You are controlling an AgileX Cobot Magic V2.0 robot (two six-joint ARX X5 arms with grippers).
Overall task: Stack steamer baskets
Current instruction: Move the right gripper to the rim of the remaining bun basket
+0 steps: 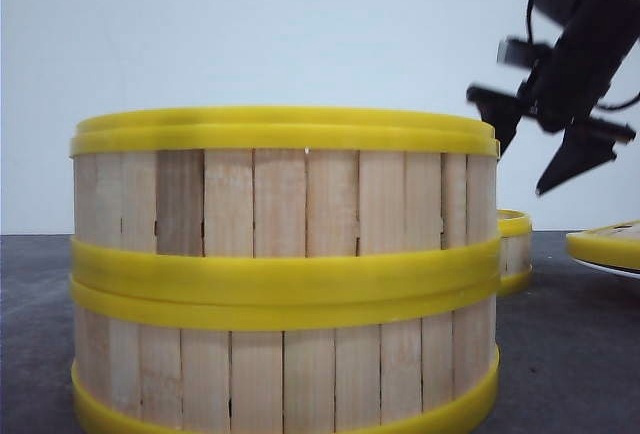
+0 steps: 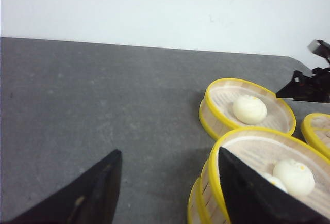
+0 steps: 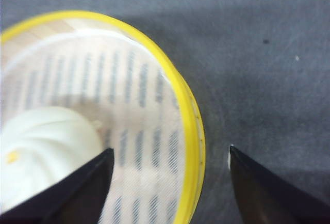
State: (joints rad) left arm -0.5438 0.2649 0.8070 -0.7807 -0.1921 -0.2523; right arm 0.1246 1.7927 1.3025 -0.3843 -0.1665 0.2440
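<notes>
1. Front view: two steamer baskets already sit as a two-basket stack [image 1: 285,274] right in front of the camera on the tabletop [image 1: 570,354]. Behind its right edge peeks the single basket [image 1: 514,250], small and farther back. The right gripper [image 1: 555,149] hangs in the air above and a little right of that basket, jaws spread, holding nothing. A yellow-rimmed piece at the right edge [image 1: 606,244] is cut off; I can't tell what it is.

2. Left wrist view: the left gripper [image 2: 170,193] is low beside the stack [image 2: 268,177], jaws spread and empty, one finger [image 2: 252,193] overlapping the stack's rim. The single basket [image 2: 247,108], with a white bun [image 2: 249,109] inside, lies beyond the stack, and the right arm's dark fingers [image 2: 309,87] show near its far side. The right arm looks the nearer one.

3. Right wrist view: here's the relation that counts. The single basket's yellow rim [image 3: 195,131] runs up between the spread fingers [image 3: 268,193], with one finger over the basket's inside near the bun [image 3: 46,146] and the other over bare tabletop [image 3: 258,53] outside. The wall looks straddled from above; judging by this, a straight drop would pinch the wall.
</notes>
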